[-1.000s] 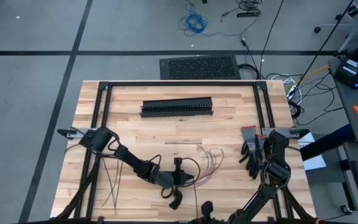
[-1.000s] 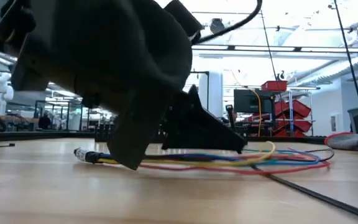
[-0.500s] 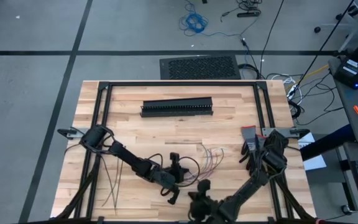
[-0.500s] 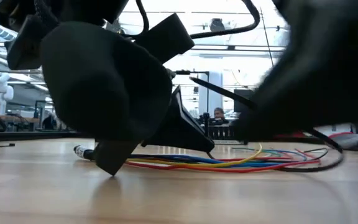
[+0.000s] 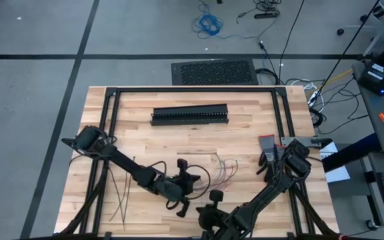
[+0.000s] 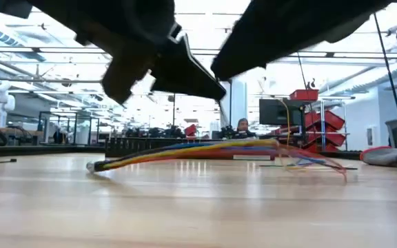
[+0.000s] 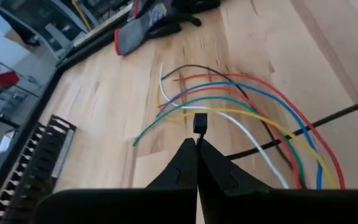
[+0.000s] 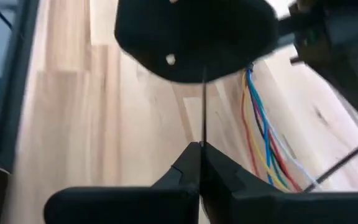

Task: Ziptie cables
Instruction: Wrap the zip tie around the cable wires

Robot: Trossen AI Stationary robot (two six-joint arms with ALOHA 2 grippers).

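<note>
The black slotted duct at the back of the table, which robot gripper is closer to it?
Left. The left gripper is toward the table's near edge from the black slotted duct, by the cables. The right gripper is nearer still to that edge.

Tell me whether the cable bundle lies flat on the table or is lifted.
Partly lifted. In the low view the cables arch above the wooden table, only the ends touching.

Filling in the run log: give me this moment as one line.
left gripper: shut on ziptie | right gripper: shut on ziptie | cables: partly raised off table
</note>
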